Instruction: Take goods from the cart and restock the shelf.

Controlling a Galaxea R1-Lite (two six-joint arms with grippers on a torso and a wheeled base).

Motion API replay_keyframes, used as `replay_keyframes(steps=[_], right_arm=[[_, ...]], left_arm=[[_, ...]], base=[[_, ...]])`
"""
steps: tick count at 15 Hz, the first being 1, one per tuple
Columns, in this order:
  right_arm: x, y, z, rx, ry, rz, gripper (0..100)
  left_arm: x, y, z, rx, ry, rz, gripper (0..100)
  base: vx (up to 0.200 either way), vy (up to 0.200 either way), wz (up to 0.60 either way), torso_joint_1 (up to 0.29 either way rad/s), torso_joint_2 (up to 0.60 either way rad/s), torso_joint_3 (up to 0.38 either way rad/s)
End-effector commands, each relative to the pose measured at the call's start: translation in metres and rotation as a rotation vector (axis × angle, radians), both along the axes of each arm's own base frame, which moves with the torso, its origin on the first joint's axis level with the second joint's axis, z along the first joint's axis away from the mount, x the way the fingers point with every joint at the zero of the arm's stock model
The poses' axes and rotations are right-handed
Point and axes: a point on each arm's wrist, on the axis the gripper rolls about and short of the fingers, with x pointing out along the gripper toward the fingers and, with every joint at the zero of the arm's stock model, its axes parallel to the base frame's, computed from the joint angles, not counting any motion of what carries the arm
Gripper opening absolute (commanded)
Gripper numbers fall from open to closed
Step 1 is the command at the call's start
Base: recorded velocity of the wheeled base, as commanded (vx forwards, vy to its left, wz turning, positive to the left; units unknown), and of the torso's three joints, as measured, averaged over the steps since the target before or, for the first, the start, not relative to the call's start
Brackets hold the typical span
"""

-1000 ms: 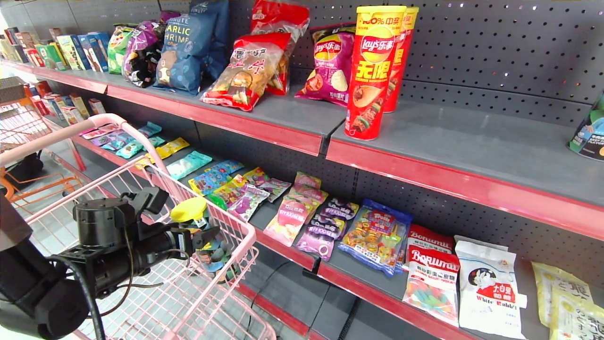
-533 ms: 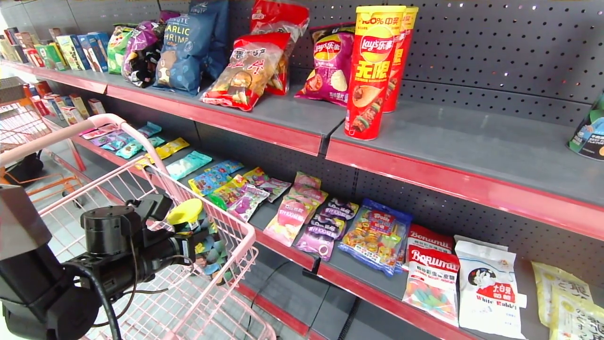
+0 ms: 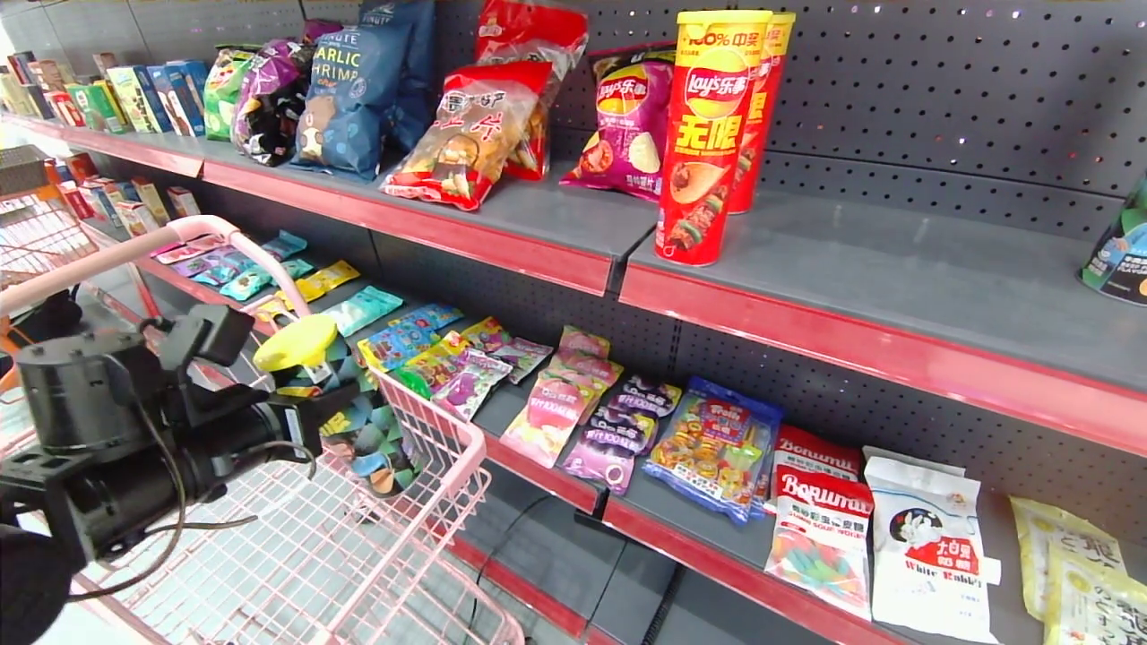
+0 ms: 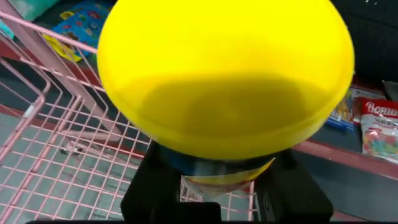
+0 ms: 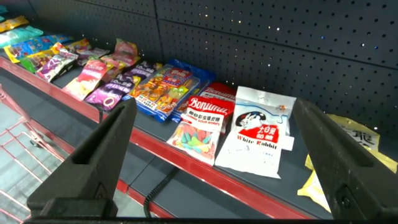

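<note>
Grey shelf (image 3: 896, 260) boards stand beside the pink cart (image 3: 448, 466), from which the left tool (image 3: 309, 412), clamped on the yellow-lidded can (image 3: 363, 430), has raised it higher than a second ago, so the carry to the shelf likely comes next, while the right tool (image 5: 214, 106) hangs with fingers apart.
</note>
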Motion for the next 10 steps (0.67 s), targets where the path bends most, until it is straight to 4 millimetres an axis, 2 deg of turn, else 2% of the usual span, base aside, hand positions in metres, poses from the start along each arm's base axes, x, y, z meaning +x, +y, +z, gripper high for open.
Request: replay_keyframes(steps=[1,2,4,5,6,7,10], right_arm=[[0.0,0.0,0.0,0.0,0.0,0.0,100],[0.0,0.0,0.0,0.0,0.0,0.0,100],[0.0,0.0,0.0,0.002,0.0,0.0,100],[0.0,0.0,0.0,0.002,0.0,0.0,100],[0.0,0.0,0.0,0.002,0.0,0.0,100],[0.0,0.0,0.0,0.002,0.0,0.0,100],[0.0,0.0,0.0,0.002,0.0,0.0,100]], left_arm=[[-0.046,0.007,0.098,-0.022,-0.213,0.01,0],[-0.067,0.008,0.118,-0.024,-0.22,0.006,0],[-0.111,0.012,0.135,-0.023,-0.227,0.004,0],[-0.133,0.014,0.137,-0.023,-0.233,-0.001,0],[-0.142,0.014,0.137,-0.023,-0.235,-0.003,0],[-0.163,0.017,0.133,-0.021,-0.221,0.003,0],[-0.202,0.02,0.121,-0.01,-0.165,0.009,0]], base=[[0.0,0.0,0.0,0.0,0.0,0.0],[0.0,0.0,0.0,0.0,0.0,0.0],[0.0,0.0,0.0,0.0,0.0,0.0],[0.0,0.0,0.0,0.032,-0.09,-0.071],[0.0,0.0,0.0,0.095,-0.28,-0.183],[0.0,0.0,0.0,0.115,-0.39,-0.251],[0.0,0.0,0.0,0.17,-0.49,-0.318]])
